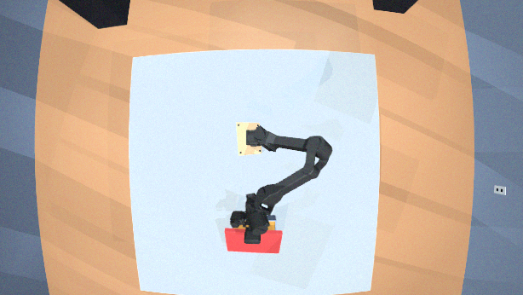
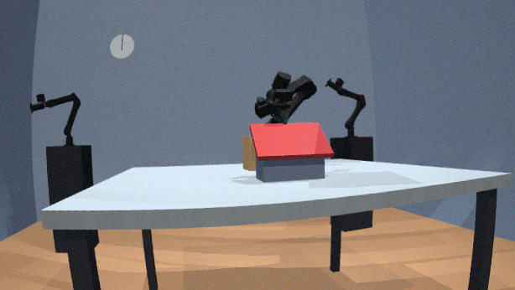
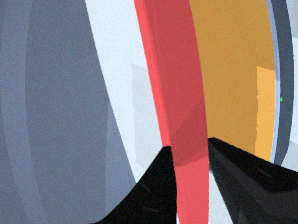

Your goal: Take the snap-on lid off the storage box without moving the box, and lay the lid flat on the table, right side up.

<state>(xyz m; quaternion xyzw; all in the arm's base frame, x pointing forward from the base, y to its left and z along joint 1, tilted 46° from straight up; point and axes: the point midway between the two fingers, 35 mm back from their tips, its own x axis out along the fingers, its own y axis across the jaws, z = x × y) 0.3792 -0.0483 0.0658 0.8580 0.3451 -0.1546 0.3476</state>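
Red lid (image 1: pixel 268 244) (image 2: pixel 289 140) (image 3: pixel 182 90) over blue-grey box (image 2: pixel 293 168).

Red lid (image 1: pixel 267 242) (image 2: pixel 290 140) (image 3: pixel 176 75) tilted above blue-gray box (image 1: pixel 272 217) (image 2: pixel 293 168) (image 3: pixel 286 75).
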